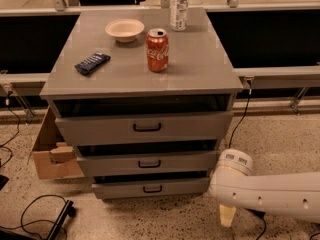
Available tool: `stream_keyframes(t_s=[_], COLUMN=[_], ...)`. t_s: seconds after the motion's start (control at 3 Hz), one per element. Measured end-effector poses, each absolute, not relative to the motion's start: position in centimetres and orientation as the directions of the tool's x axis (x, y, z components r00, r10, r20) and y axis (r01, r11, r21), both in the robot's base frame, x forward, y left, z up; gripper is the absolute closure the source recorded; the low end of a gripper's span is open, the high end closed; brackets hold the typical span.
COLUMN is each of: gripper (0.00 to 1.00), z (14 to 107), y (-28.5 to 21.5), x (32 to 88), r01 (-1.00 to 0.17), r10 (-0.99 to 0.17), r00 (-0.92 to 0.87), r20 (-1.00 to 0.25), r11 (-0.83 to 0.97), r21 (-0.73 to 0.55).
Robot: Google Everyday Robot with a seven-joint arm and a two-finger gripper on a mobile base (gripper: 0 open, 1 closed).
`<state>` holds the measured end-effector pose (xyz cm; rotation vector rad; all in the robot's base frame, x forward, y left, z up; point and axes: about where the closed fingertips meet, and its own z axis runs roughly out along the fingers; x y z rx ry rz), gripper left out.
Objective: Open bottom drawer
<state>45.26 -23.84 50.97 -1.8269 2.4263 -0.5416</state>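
Note:
The bottom drawer (120,188) is the lowest and shortest grey front of the cabinet, with a small black loop handle (152,189). A dark gap shows above its front panel, and its inside is hidden. My white arm (265,191) reaches in from the lower right. The gripper (227,215) hangs low near the floor, just right of the bottom drawer's right end and apart from it. It holds nothing that I can see.
The middle drawer (115,164) and top drawer (100,129) sit above. On the cabinet top are a cola can (157,50), a bowl (124,30), a dark snack bar (92,63) and a bottle (179,6). A cardboard box (52,151) and cables (35,209) lie left.

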Motion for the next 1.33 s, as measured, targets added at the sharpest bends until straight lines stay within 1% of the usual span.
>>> stream_keyframes(t_s=[0.33,0.67,1.33], gripper=[0.0,0.0,0.0], z=[51.0,48.1,37.2], y=[-23.8,-22.6,-17.1], x=[45.2,46.1,50.3], r01=[-0.921,-0.928,-0.944], r10=[-0.941,-0.944,-0.969], r00=[-0.298,-0.295,-0.246], r20=[0.163,0.145,0.033], r11=[0.238,0.247,0.232], r21=[-0.309,-0.279,-0.235])
